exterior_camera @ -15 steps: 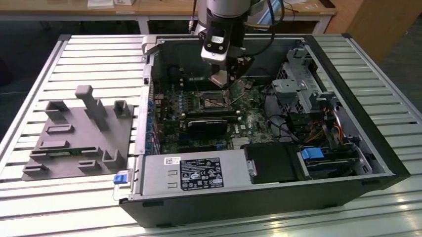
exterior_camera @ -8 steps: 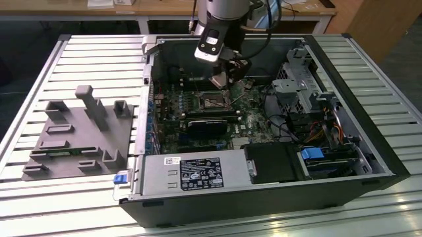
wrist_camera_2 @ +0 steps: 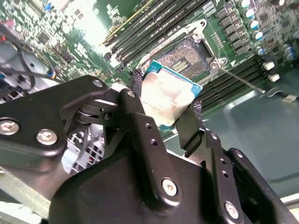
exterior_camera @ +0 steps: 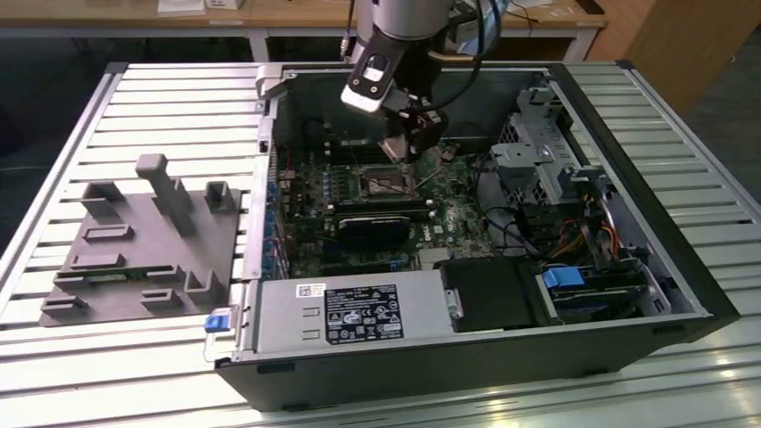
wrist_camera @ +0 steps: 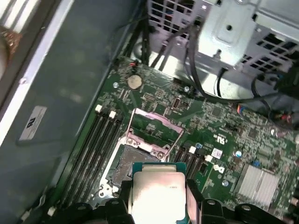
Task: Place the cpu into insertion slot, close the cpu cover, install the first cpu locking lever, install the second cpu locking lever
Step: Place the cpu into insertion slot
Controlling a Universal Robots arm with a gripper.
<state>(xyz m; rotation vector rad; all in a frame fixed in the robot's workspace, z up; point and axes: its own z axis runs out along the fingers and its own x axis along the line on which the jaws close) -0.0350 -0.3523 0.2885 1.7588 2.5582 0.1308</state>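
Observation:
My gripper hangs inside the open computer case, a little above the motherboard, shut on the cpu. In both wrist views the silver-topped chip sits clamped by its edges between two black fingers. The cpu hovers tilted just beside the insertion slot, not touching it. The slot's dark pin field lies bare. The cpu cover is swung open and stands up at the slot's far side. A thin locking lever sticks out free beside the slot. From the exterior view, the slot is just below the gripper.
Long black memory slots run beside the socket. A metal drive cage with cables fills the case at the exterior view's right, and a power supply sits at the front. A grey fixture lies on the slatted table.

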